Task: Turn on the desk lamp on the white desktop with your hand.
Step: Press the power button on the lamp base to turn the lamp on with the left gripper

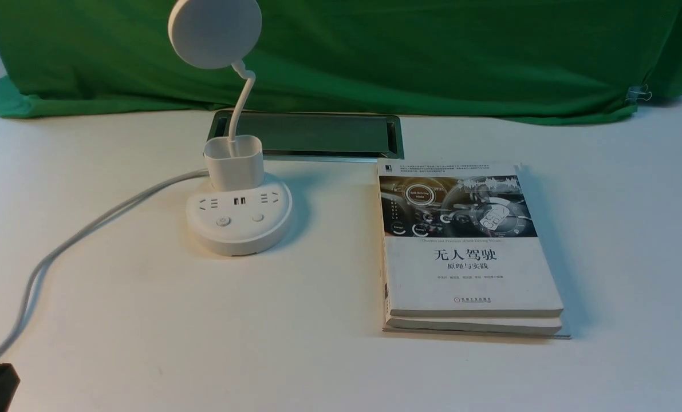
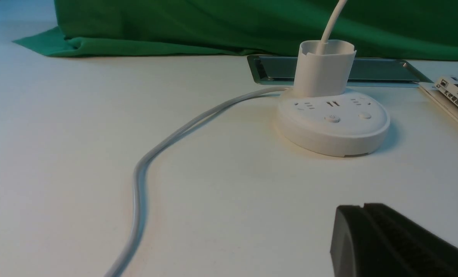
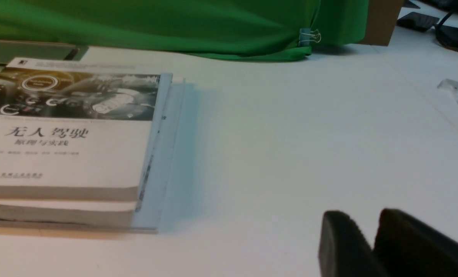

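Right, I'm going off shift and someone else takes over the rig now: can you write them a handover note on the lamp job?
Left pincer: shut, empty, low over the white desktop, short of the desk lamp.
Right pincer: partly open, empty, near the stacked books, touching nothing.
The lamp stands in front of the cable slot, its base buttons facing the robot.
Done: nothing visible; the lamp head shows no glow.
Left: press the power button, probably with the nearer left pincer.
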Controlling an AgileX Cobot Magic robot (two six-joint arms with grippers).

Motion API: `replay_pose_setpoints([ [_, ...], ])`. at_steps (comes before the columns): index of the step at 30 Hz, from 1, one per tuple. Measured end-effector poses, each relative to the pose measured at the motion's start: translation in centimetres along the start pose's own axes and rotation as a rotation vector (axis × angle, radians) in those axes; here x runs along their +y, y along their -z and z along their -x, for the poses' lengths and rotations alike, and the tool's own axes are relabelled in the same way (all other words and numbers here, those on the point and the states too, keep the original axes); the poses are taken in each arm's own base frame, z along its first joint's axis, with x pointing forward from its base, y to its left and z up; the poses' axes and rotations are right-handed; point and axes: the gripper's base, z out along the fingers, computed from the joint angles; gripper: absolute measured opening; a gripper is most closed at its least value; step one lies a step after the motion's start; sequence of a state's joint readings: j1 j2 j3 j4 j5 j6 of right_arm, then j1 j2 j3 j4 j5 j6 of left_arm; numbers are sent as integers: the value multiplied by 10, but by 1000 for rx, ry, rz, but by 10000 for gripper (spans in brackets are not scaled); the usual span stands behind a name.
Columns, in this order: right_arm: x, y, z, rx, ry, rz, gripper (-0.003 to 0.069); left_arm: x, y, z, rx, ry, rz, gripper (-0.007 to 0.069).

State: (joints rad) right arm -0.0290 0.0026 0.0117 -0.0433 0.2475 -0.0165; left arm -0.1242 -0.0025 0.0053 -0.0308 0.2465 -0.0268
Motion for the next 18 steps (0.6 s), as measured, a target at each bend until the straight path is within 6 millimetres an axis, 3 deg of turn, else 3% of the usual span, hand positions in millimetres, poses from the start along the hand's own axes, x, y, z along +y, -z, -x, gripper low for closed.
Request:
replay_pose_setpoints([
  [4, 0, 0, 0, 0, 0, 0, 210, 0, 0, 2, -23, 0, -1, 21],
  [9, 0, 0, 0, 0, 0, 0, 223, 0, 2, 17, -191, 0, -5, 21],
  [18, 0, 0, 0, 1, 0, 0, 237, -2, 34, 71, -901, 5, -28, 21],
])
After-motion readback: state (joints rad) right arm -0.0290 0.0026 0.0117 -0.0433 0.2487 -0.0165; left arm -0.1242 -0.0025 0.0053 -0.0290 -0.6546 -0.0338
